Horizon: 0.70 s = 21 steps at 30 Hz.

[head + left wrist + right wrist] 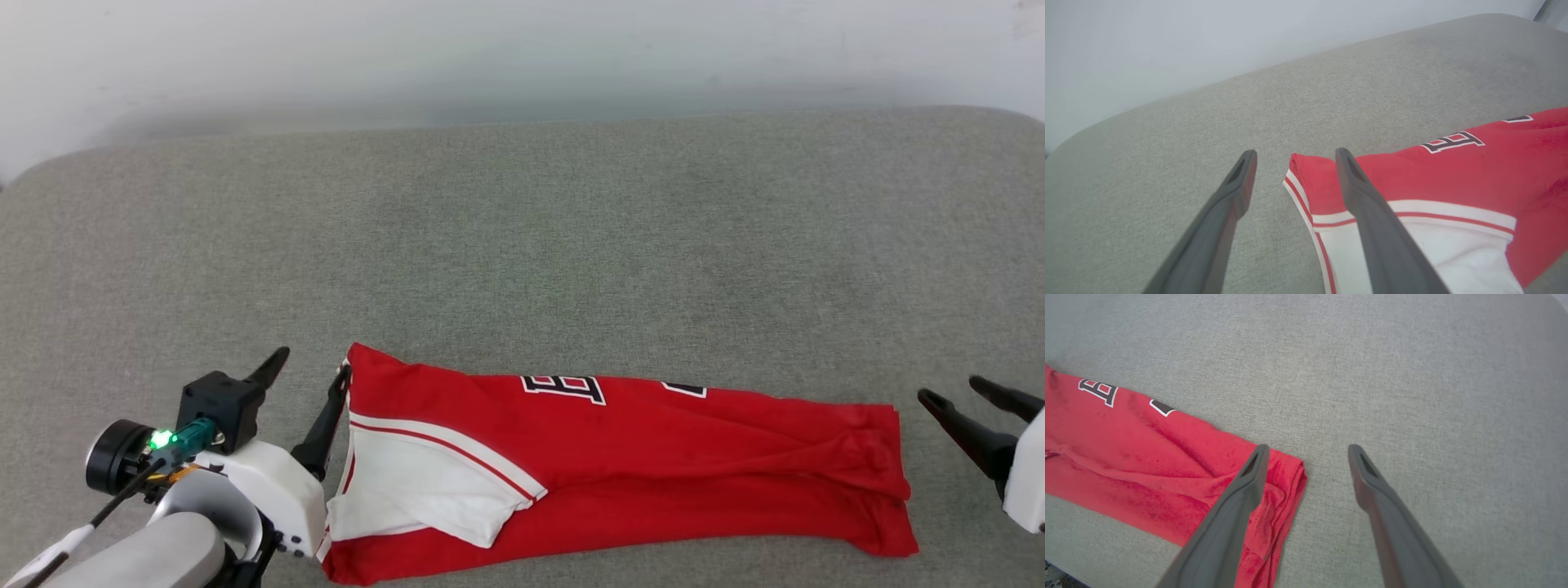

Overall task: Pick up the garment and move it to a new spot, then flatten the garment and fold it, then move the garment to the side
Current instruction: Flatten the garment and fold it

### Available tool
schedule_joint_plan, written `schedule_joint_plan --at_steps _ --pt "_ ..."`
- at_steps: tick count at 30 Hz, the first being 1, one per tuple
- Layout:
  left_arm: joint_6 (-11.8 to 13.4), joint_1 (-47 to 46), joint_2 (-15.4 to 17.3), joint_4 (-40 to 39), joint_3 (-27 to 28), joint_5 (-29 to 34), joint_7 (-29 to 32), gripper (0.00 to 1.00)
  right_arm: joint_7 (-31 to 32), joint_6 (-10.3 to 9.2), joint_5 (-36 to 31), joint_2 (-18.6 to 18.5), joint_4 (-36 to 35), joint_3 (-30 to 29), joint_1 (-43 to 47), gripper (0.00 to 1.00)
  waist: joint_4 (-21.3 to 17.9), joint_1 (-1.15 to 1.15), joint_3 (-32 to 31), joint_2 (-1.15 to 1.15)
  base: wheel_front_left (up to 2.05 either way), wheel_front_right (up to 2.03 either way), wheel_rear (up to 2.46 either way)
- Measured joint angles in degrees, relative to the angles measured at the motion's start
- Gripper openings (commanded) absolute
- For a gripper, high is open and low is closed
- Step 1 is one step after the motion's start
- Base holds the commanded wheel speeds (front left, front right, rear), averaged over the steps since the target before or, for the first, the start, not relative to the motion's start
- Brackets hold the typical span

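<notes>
Between the spread, empty left claw and right claw, the red garment lies folded lengthwise, white sleeve up.

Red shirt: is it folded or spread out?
Folded. The shirt lies as a long narrow strip, its black letters cut off at the fold, one white sleeve laid across the red.

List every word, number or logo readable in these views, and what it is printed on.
"B" or "E", cannot tell which: a black, white-edged block letter on the red garment, cut off at the garment's far edge.
Unreadable: a second print fragment beside it on the garment, mostly hidden at the same edge.
No other text can be read.
</notes>
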Motion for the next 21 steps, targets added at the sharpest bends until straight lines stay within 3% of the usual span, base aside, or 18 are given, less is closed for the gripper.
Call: schedule_joint_plan --at_steps 4,8,13,21 --pt "4.4 2.2 -2.2 0.3 4.3 3.3 -1.7 1.0 0.9 0.0 2.4 1.2 2.2 -3.1 3.2 1.0 0.5 0.0 0.3 0.0 0.0 0.0 0.0" --pt "6.9 5.2 -5.4 -0.8 10.6 9.1 -1.7 1.0 1.8 0.0 4.8 3.1 3.2 -4.8 5.6 1.0 1.1 0.0 0.8 0.0 0.0 0.0 0.0" --pt "7.6 10.8 -10.4 -1.4 18.9 16.7 -1.9 1.0 4.1 0.0 7.7 5.5 3.6 -5.2 7.2 1.0 1.7 0.0 1.5 0.0 0.0 0.0 0.0" --pt "5.8 18.4 -19.6 -2.3 31.4 28.1 -1.9 1.0 6.6 0.0 10.7 9.4 5.0 -4.0 7.4 1.0 2.4 0.0 2.8 0.0 0.0 0.0 0.0"
